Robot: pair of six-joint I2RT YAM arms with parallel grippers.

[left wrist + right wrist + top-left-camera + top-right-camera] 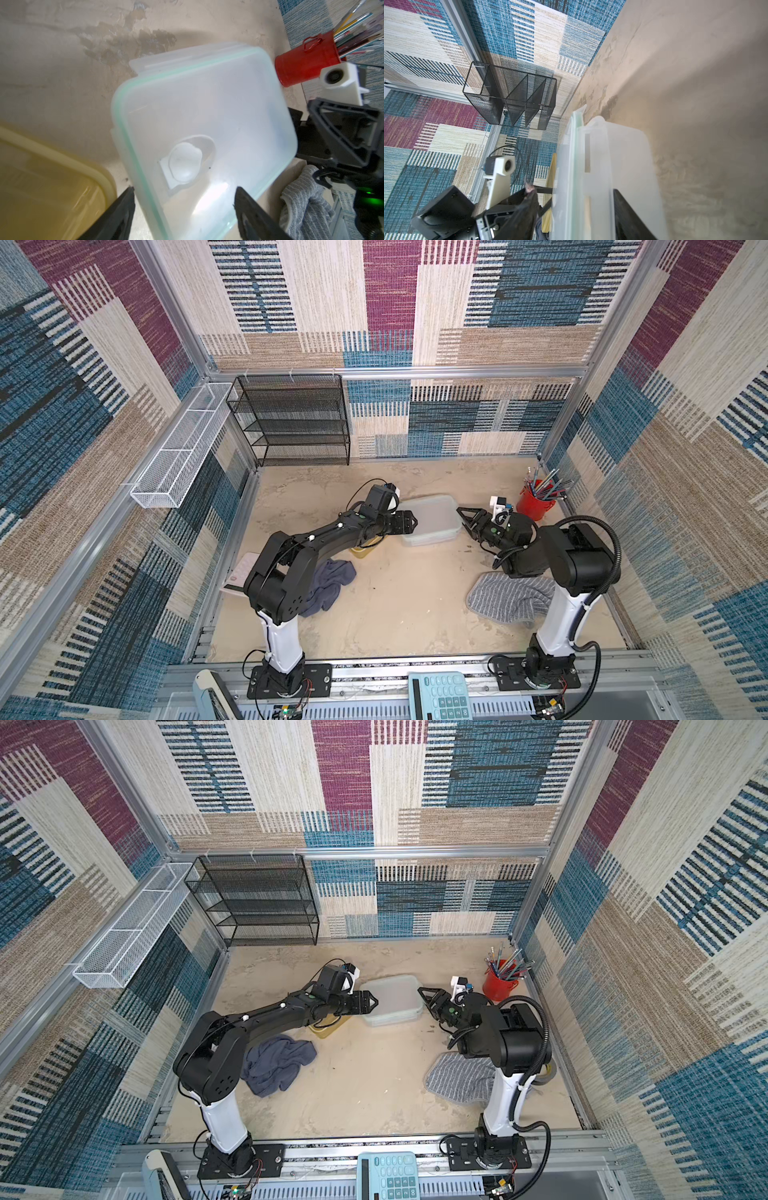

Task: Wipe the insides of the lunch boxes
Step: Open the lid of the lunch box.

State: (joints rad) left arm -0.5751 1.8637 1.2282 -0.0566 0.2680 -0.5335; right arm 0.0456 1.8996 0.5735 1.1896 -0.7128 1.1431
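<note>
Lid [218, 104] on, the clear lunch box [432, 516] sits mid-table toward the far side, btwn the two arms. The amber lunch box [362, 551] lies just left of it, mostly hidden under the left arm. The left gripper [411, 524] hangs at the clear box's left end, jaws apart, holding nothing. The right gripper [464, 520] faces the right end, jaws also apart, straddling the box's edge w/ a gap showing on one side.

Prob. light, stiff, slick plastic, likely to skate on the table [415, 605] if pushed from one end only. Best to brace the body and take the lid by its latch flaps [166, 60] or rim.

Only the left wrist view shows the vent plug [184, 164], and the right wrist view gives the side wall edge-on. Only the top views show both cloths, the blue-grey cloth [328, 585] near left and the striped cloth [509, 599] near right, neither in a gripper.
</note>
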